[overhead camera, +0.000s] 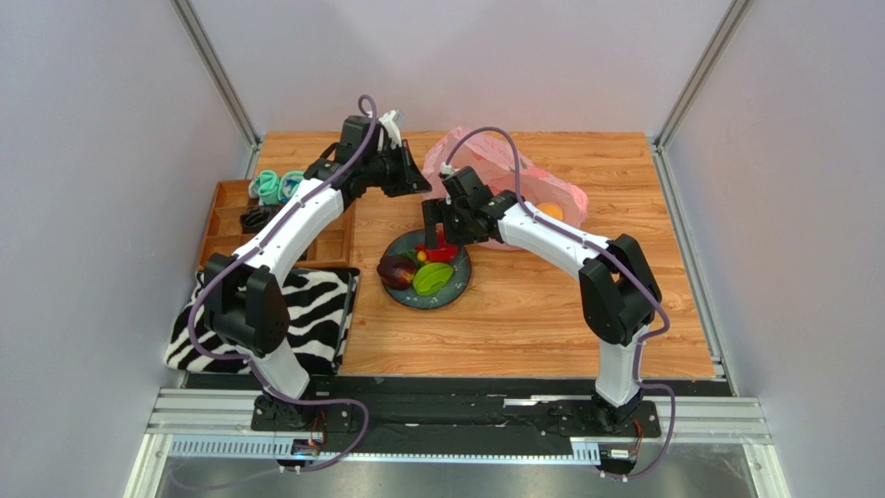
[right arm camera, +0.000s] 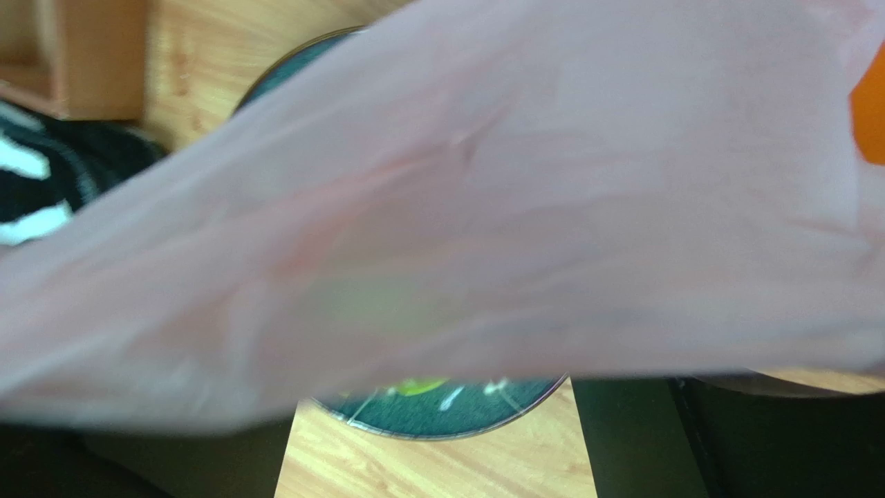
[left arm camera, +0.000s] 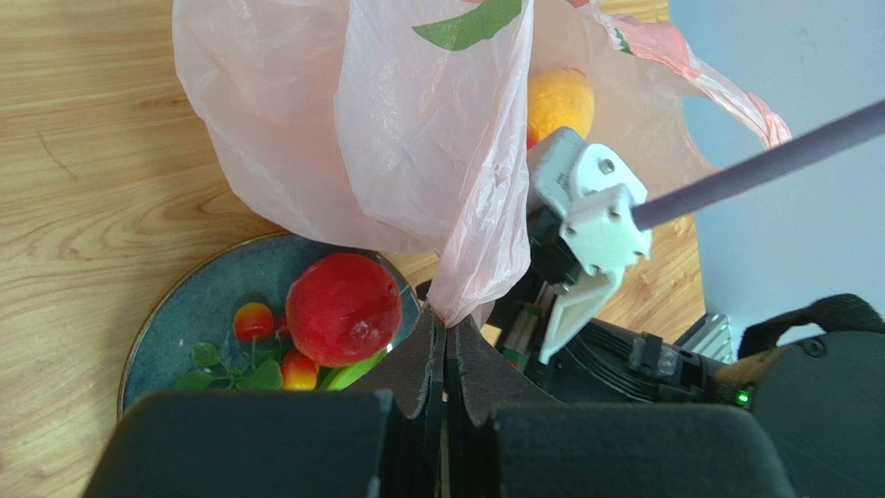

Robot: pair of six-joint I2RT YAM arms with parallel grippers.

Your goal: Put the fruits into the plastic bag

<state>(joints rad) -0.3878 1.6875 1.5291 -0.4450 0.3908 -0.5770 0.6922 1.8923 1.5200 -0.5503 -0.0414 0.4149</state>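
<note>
A dark blue-grey round plate (overhead camera: 421,300) sits at the centre of the light wooden table (overhead camera: 540,322). At lower left, a zebra-striped cloth (overhead camera: 317,306) lies folded. Above it stands a compartmented wooden tray (overhead camera: 221,226) holding teal looped items (overhead camera: 278,185) and a small black object (overhead camera: 255,219).

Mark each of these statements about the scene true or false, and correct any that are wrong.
1. The left gripper is shut on the plastic bag. True.
2. The red apple is inside the bag. False: it lies on the plate.
3. An orange fruit lies inside the bag. True.
4. The zebra-striped cloth lies to the right of the plate. False: it lies to the left, by the left arm's base.
5. The green fruit and the dark purple fruit are on the plate. True.
</note>
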